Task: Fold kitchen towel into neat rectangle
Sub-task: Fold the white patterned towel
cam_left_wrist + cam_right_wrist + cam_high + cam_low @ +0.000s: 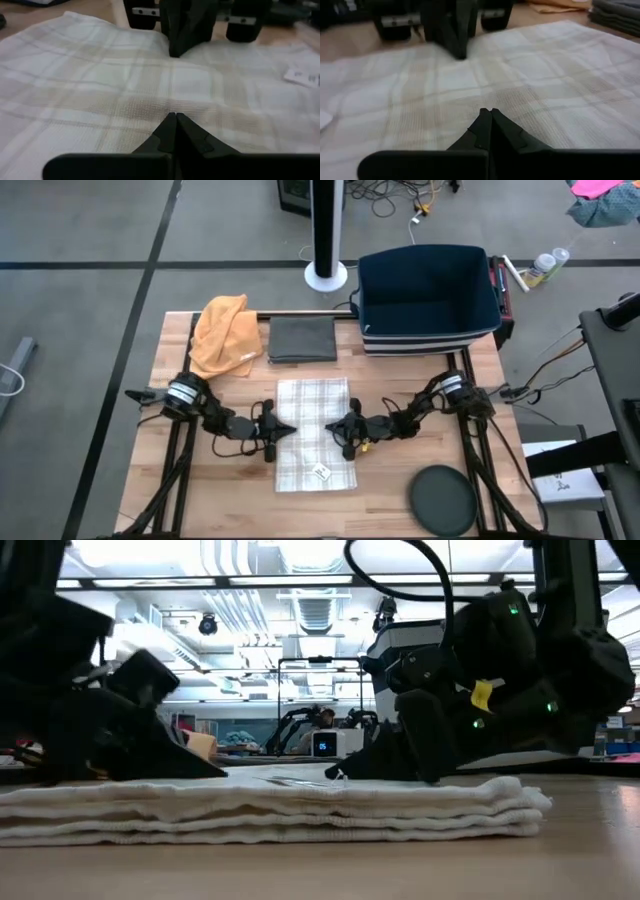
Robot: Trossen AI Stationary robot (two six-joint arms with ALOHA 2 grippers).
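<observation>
A white towel with a beige plaid (315,405) lies folded in several layers, flat on the middle of the wooden table, as a tall rectangle; its stacked edges (300,815) show in the low view. A small label (321,472) lies near its near end. My left gripper (290,428) is shut and reaches in over the towel's left edge. My right gripper (330,425) is shut and reaches in from the right, so the two tips face each other across the towel's middle. My left gripper rests its shut fingertips (172,117) on the towel's top layer (150,102), just inside the left edge at mid-length. It comes slanting down from the table's left; the towel lies flat beneath. My right gripper sets its shut fingertips (487,112) on the top layer (470,95) near the towel's middle. It comes slanting down from the table's right; the towel stays flat on the table.
An orange cloth (225,335) lies crumpled at the far left, with a folded grey cloth (302,338) beside it. A dark blue basket (428,298) stands at the far right. A dark round disc (443,500) lies at the near right.
</observation>
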